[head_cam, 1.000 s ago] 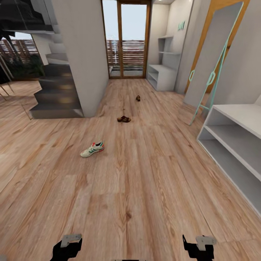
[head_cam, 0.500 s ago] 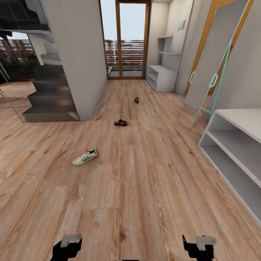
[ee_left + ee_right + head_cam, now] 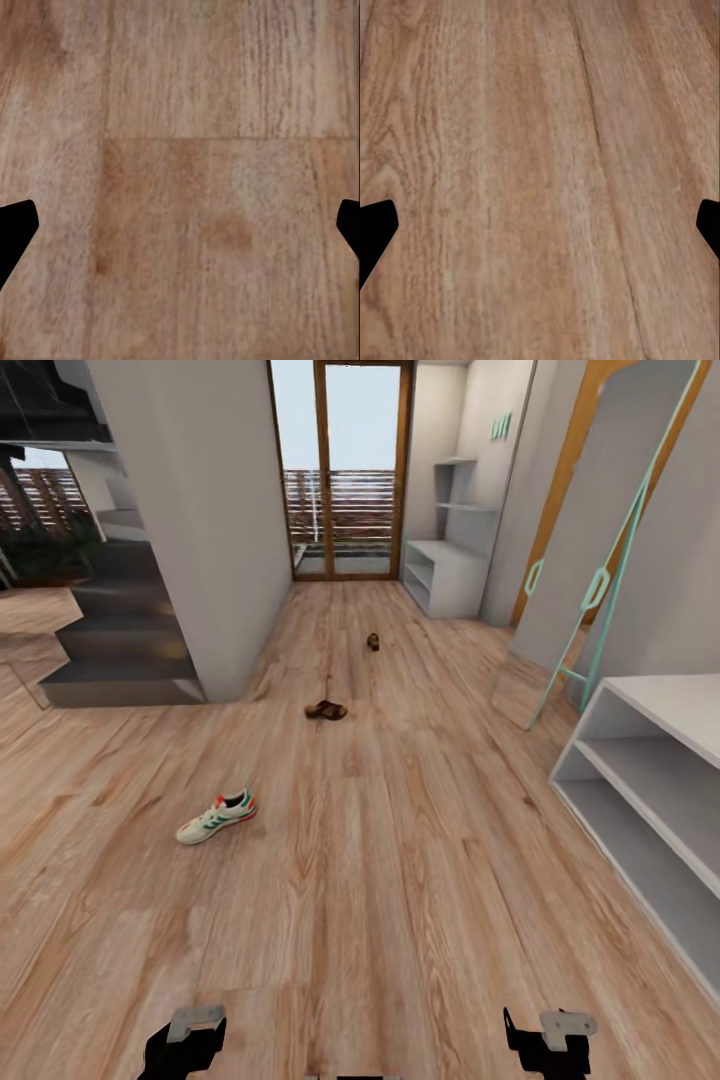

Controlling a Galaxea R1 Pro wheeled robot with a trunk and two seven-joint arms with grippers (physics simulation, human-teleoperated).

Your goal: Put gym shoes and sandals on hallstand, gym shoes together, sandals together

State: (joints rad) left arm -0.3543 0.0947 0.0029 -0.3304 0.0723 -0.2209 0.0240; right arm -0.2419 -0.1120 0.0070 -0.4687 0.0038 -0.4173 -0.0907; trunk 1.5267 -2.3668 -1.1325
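Gym shoe [image 3: 216, 817] left, sandals [image 3: 326, 710] ahead, hallstand [image 3: 640, 800] right.

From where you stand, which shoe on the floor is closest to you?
The white sneaker, ahead on your left. Both brown sandals lie farther down the corridor.

floor [image 3: 400, 880]: you see matt wood-grain planks | hallstand [image 3: 650, 800]: smooth matt grey | sneaker [image 3: 216, 817]: white, cloth-like | sandal [image 3: 326, 710]: dark brown, leathery
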